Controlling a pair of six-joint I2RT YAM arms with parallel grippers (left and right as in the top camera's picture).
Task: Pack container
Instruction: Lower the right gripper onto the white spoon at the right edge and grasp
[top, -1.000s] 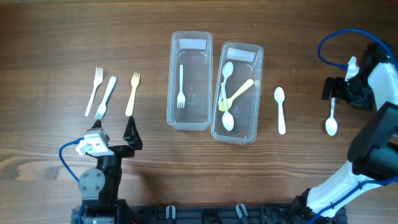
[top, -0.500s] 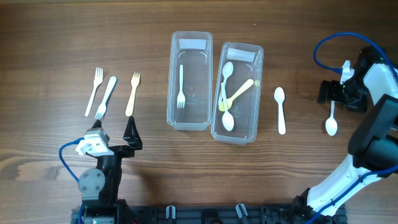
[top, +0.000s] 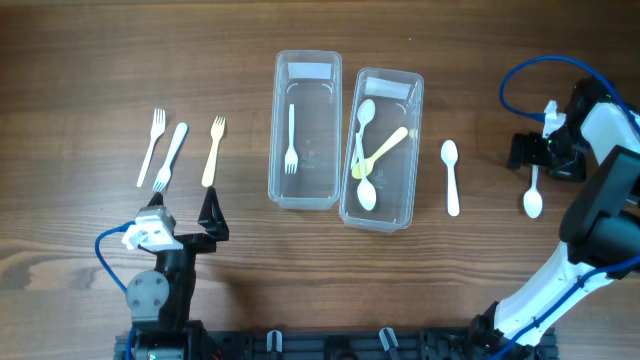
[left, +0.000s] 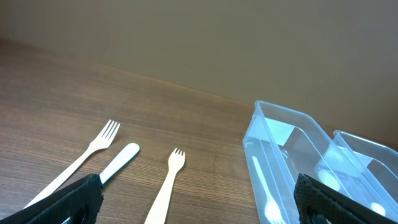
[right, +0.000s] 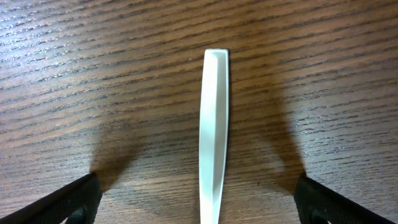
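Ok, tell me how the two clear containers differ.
The left container holds one white fork; the right container holds several spoons, among them a yellowish spoon. The right container sits a little nearer the robot's base and slightly more skewed than the left container. Both are clear, rectangular, lidless, side by side.

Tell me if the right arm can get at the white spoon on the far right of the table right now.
Probably yes. The right fingers stand open on either side of the white spoon, at its handle end, with only bare table around it and nothing lying on it.
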